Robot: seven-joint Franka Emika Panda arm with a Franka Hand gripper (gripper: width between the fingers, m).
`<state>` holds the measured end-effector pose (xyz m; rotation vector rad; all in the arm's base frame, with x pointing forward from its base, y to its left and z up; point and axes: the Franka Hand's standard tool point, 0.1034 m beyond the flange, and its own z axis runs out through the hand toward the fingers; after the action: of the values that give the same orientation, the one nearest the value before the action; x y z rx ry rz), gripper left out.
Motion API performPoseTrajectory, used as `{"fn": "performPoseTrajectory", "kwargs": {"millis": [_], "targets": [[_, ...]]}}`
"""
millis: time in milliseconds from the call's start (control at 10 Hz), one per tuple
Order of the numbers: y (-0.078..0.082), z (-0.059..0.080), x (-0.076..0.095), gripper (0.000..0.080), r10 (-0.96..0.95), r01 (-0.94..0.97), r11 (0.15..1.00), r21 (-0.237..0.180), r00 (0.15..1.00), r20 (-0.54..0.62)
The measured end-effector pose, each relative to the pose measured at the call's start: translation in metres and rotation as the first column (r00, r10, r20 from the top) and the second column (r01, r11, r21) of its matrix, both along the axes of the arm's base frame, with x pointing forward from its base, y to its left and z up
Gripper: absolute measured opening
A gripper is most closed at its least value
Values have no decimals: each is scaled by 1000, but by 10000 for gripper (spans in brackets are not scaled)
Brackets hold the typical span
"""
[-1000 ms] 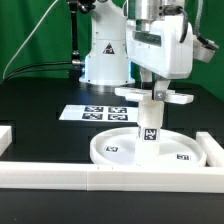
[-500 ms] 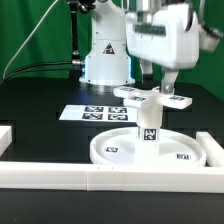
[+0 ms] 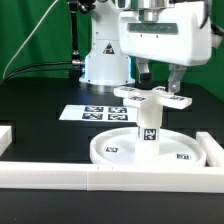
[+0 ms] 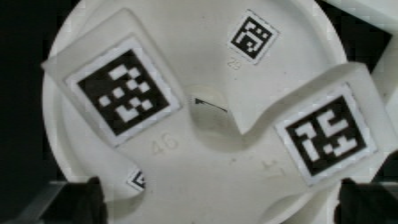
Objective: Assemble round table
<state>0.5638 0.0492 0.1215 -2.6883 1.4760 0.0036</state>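
Note:
The large round rimmed disc point(image 3: 110, 150) lies on the black table. The short cylindrical leg point(image 3: 148, 124) stands upright in its middle, with tags on its side. The cross-shaped piece point(image 3: 150, 97) sits flat on top of the leg. My gripper point(image 3: 162, 80) hangs just above the cross-shaped piece, open and empty, its fingers point(image 3: 178, 76) apart over it. In the wrist view the cross-shaped piece point(image 4: 214, 110) fills the picture with its tagged arms, and my gripper point(image 4: 222, 205) shows as dark fingertips point(image 4: 71, 200) wide apart on either side of it.
The marker board point(image 3: 98, 113) lies behind the disc. Long white border bars run along the front point(image 3: 100, 177), the exterior view's right point(image 3: 214, 150) and left point(image 3: 5, 135). The robot's white base point(image 3: 105, 55) stands at the back.
My gripper has risen from around the cross-shaped piece to just above it. The cross-shaped piece, leg and disc stay in place.

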Motion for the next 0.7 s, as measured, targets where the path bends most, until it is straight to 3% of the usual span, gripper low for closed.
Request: {"fn": "performPoseTrajectory", "kwargs": {"millis": [200,700], "targets": [[1,1,1,649,285,-285,958,-13,958,20],[1,0,-1,649,549,-548,836,-33,835,34]]}}
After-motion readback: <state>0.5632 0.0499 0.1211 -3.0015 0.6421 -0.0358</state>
